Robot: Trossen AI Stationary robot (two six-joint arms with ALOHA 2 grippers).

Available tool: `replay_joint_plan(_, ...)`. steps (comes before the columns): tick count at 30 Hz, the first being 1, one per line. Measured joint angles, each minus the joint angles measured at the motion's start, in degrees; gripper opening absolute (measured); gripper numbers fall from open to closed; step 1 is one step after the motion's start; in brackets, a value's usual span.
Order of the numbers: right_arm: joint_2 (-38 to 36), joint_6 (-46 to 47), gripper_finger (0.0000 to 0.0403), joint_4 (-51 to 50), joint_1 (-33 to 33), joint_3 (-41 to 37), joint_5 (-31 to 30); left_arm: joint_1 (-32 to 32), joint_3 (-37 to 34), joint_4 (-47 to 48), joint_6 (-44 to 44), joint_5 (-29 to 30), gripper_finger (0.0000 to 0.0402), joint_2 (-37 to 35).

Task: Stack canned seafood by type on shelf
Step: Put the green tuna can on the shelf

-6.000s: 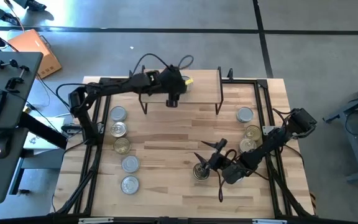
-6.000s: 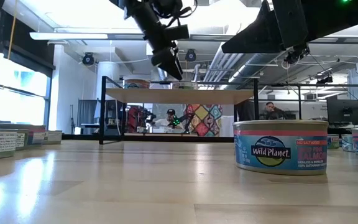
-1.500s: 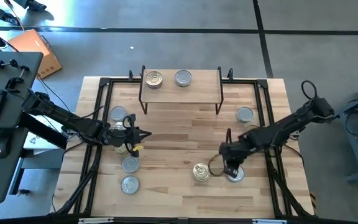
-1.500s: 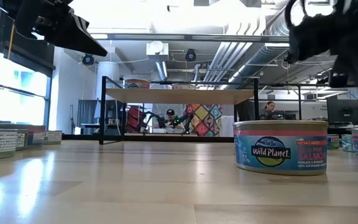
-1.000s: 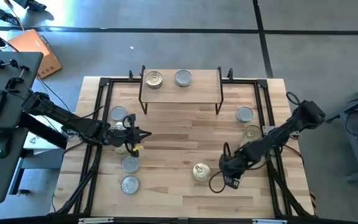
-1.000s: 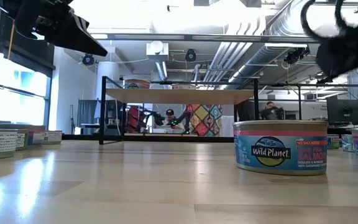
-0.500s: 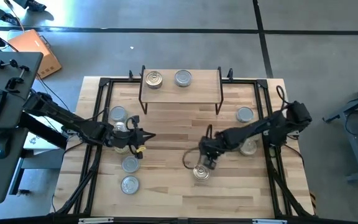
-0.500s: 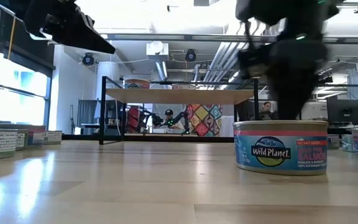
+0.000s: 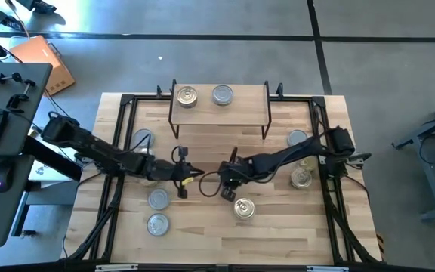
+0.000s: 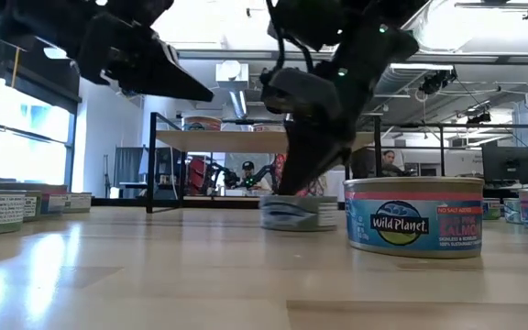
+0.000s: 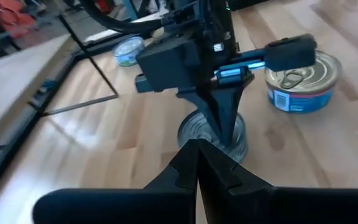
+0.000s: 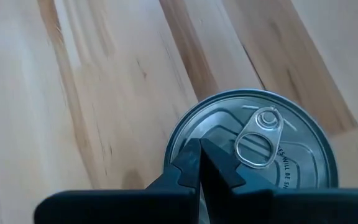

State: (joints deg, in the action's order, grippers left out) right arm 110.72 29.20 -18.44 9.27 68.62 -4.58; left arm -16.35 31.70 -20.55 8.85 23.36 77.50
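A silver-lidded tin of canned seafood (image 12: 253, 163) stands upright at the table's middle (image 10: 299, 213). My right gripper (image 12: 199, 147), shut, comes down on it (image 11: 225, 127). My left gripper (image 11: 196, 146), also shut, hovers above the table just left of it (image 9: 195, 175), pointing at it and touching nothing. A gold-lidded Wild Planet tin (image 9: 244, 208) sits nearer the front. The shelf (image 9: 221, 109) stands at the far middle with two tins on its top (image 9: 186, 96), (image 9: 222, 94). My right gripper sets its shut fingertips (image 11: 227, 124) on the tin's lid near the rim (image 12: 188, 140), beside the pull tab. The fingers come from above, pointing down with a slight slant. The tin stands flat on the table.
More tins lie along the left side (image 9: 158, 199), (image 9: 157, 224), (image 9: 141, 138) and the right side (image 9: 297, 138), (image 9: 302, 178). A black frame (image 9: 119, 151) runs round the tabletop. Bare wood lies between the shelf and the two grippers.
My right gripper has swept from the front right toward the table's left, to the middle, and has closed; a tin now stands under its tips where none showed before. My left gripper has moved toward the table's middle, closer to that tin.
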Motion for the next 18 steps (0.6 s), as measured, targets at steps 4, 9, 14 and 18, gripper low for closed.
replay_joint_plan(4,-0.95,-1.79,0.0000,-0.12,2.35,1.07,-6.60,2.53,0.00,-1.50,-1.73,-6.22,0.0000,2.01)
replay_joint_plan(9,-6.53,-2.17,0.0000,0.13,5.37,-0.69,-16.59,4.44,0.00,-6.80,-2.77,-11.99,0.0000,5.96)
replay_joint_plan(14,-11.79,1.02,0.0000,0.23,7.12,-7.63,-19.44,4.82,0.00,-13.26,-1.64,-14.13,0.0000,10.97)
replay_joint_plan(18,-14.72,3.30,0.0000,3.26,7.77,-14.26,-19.53,5.36,0.99,-16.49,-1.39,-14.17,0.0000,14.71)
